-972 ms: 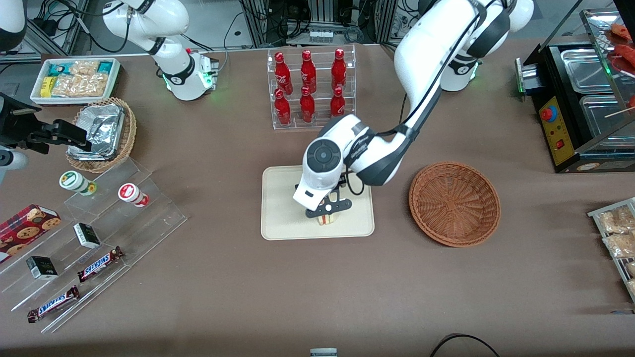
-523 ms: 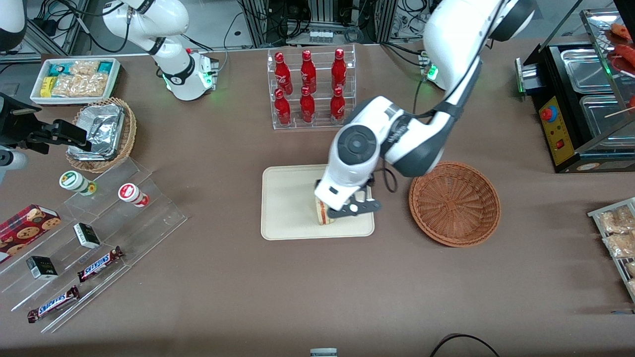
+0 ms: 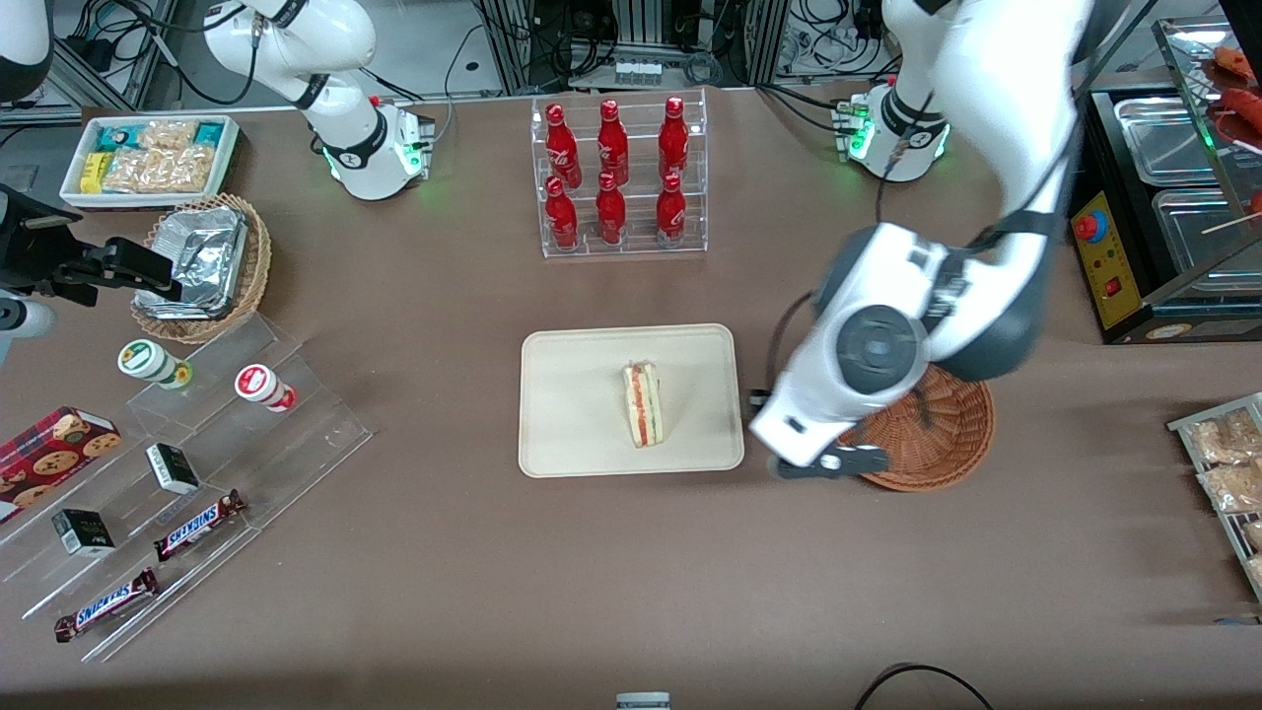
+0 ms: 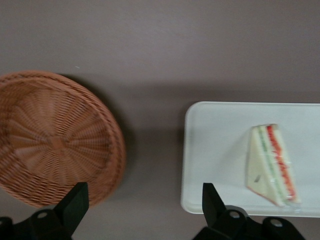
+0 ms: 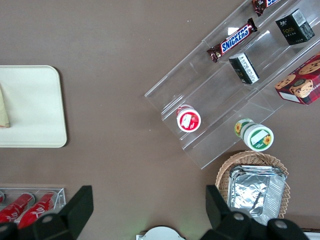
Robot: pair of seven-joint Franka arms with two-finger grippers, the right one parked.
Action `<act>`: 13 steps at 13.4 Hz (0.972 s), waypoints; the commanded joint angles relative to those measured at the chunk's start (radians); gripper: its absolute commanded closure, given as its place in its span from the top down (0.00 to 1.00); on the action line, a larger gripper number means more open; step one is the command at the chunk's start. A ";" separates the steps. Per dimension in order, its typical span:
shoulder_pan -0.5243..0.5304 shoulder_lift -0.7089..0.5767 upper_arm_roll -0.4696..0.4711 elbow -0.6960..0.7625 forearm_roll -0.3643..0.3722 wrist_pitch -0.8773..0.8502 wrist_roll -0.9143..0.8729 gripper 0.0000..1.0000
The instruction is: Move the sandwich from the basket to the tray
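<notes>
Sandwich point(image 3: 643, 404) lying alone on the tray point(image 3: 572, 434), near the middle; gripper point(image 4: 145, 205) open and empty, hanging over bare table between tray and basket. Little left to spoil: perhaps a low sweep of the arm clipping the basket rim or nudging the tray, shifting the sandwich. Unwise, too, to descend here.

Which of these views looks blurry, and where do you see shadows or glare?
Left wrist view: soft, the basket weave smeared, a dark shadow on the table beside it; sandwich on the tray; open gripper between them. Front view: sharp, mild glare on the bottles, the arm shading the basket.
</notes>
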 commanded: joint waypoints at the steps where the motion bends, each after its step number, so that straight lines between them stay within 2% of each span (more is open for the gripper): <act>1: 0.080 -0.111 -0.009 -0.113 0.015 -0.007 0.127 1.00; 6: 0.210 -0.220 -0.011 -0.164 0.011 -0.099 0.385 1.00; 13: 0.298 -0.373 0.000 -0.245 0.000 -0.130 0.538 1.00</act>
